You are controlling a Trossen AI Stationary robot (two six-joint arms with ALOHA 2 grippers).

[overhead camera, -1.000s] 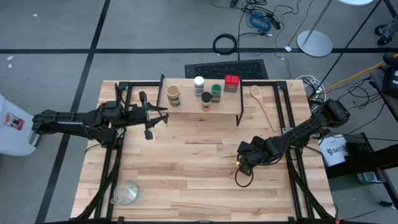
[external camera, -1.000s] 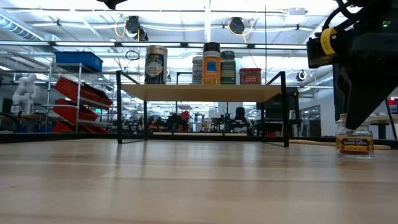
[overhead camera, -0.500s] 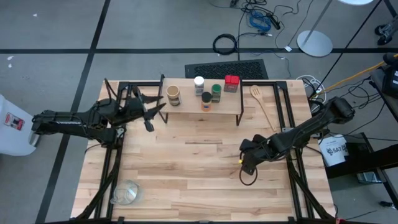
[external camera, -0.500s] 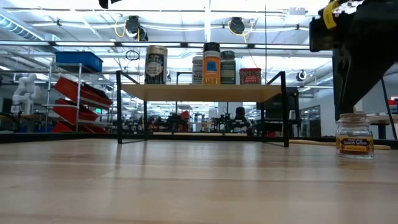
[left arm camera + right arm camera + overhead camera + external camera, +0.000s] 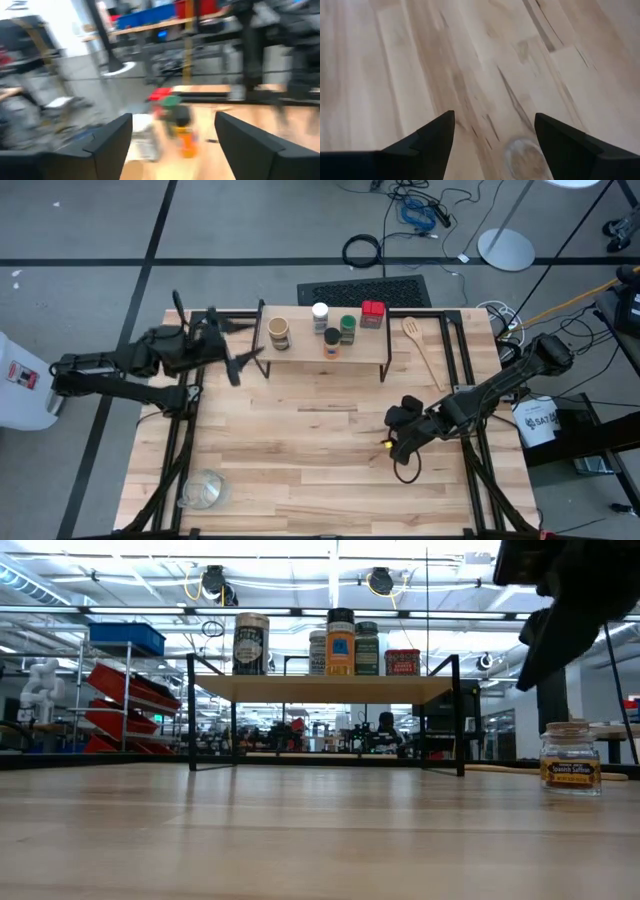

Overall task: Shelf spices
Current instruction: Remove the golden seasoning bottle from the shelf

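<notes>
Spices: five on shelf (image 5: pixel 300 358) at far side of table (image 5: pixel 300 450); sixth jar (image 5: pixel 570 758) stands alone on table at right. My right gripper (image 5: pixel 405 442), fingers apart, has lifted off it, empty; jar hidden under it from above. My left gripper (image 5: pixel 232 352) has swung up left of shelf, fingers apart, empty. Sixth jar still needs shelving. Left wrist view blurred.

The left arm reaches in from the left edge of the high view, its left gripper (image 5: pixel 238 358) in the upper left, fingers spread apart and holding nothing. The right arm slants down from the right edge toward lower centre; the right gripper (image 5: pixel 402 442) hangs there, fingers parted, empty.
</notes>
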